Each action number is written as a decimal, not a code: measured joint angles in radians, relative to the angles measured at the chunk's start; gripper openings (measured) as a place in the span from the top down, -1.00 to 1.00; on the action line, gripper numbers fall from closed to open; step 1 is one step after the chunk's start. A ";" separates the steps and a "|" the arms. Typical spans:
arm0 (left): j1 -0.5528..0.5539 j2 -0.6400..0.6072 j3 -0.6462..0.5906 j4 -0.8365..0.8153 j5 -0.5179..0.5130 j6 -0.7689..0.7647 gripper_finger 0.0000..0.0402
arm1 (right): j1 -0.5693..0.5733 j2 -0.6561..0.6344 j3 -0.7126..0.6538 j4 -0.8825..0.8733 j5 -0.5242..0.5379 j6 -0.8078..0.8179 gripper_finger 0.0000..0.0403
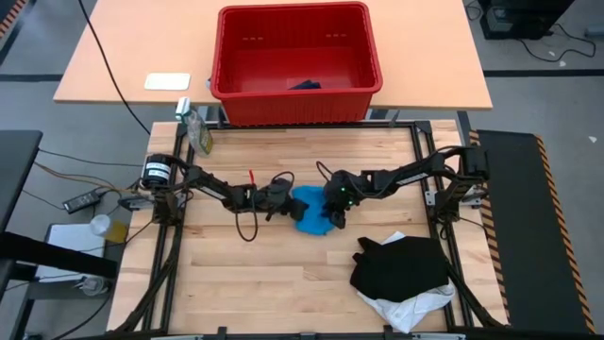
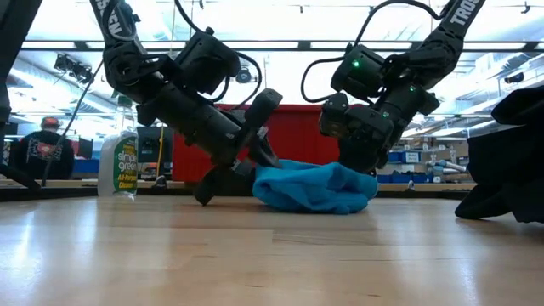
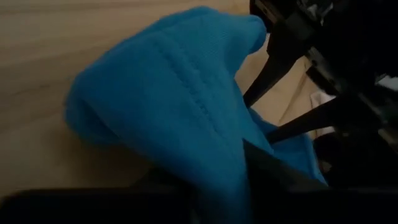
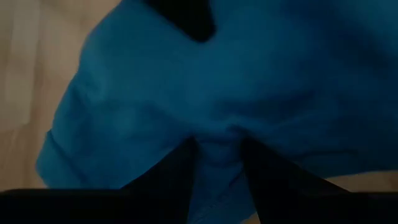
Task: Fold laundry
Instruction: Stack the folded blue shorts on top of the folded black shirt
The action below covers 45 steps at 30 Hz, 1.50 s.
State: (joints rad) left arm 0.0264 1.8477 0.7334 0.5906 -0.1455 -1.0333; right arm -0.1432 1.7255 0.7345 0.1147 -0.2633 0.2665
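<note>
The bright blue garment (image 1: 310,212) lies bunched in a heap at the middle of the table (image 1: 236,274). My left gripper (image 1: 285,200) is at its left edge and my right gripper (image 1: 332,212) at its right side, the left closing on blue cloth and the right part open at it. The left wrist view shows the blue cloth (image 3: 180,106) draped over my left fingers, with the right arm's fingers beyond. A large black garment (image 1: 401,264) lies at the near right, on top of a white one (image 1: 408,308). My left gripper has the blue garment's left edge, a thick fold with a stitched seam (image 3: 208,118), between its fingers; the cloth hides one finger. The fingers slant down from the table's left. The garment rests on the table. My right gripper has its two fingers part open at a bunched fold (image 4: 217,137) on the garment's right side. They slant down from the table's right. How many layers cannot be told. The cloth is slack and heaped on the table.
A red plastic basket (image 1: 297,61) with a dark item inside stands on the far table. A spray bottle (image 1: 195,127) stands at the far left corner. The near left of the wooden table shows bare wood.
</note>
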 joint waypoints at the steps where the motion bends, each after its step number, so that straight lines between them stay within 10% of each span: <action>1: -0.002 0.000 0.000 -0.002 0.000 0.012 0.57 | 0.002 -0.006 0.000 0.000 -0.001 -0.002 0.26; 4: 0.000 0.000 0.000 0.015 0.031 0.013 0.91 | 0.003 -0.040 0.000 -0.025 -0.029 -0.004 0.26; 12: 0.047 -0.082 0.017 0.190 0.382 0.061 0.93 | -0.004 -0.409 0.113 -0.498 -0.103 -0.023 0.32; 23: 0.041 -0.061 0.485 -0.302 0.637 0.299 0.93 | -0.115 -0.939 0.122 -0.671 0.001 0.090 0.39; 45: -0.128 0.461 1.273 -0.288 0.839 -0.045 0.94 | -0.297 -1.126 0.123 0.056 -0.098 0.253 0.44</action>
State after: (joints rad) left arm -0.1018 2.3089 2.0061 0.3026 0.6933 -1.0787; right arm -0.4403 0.5991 0.8570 0.1710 -0.3612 0.5199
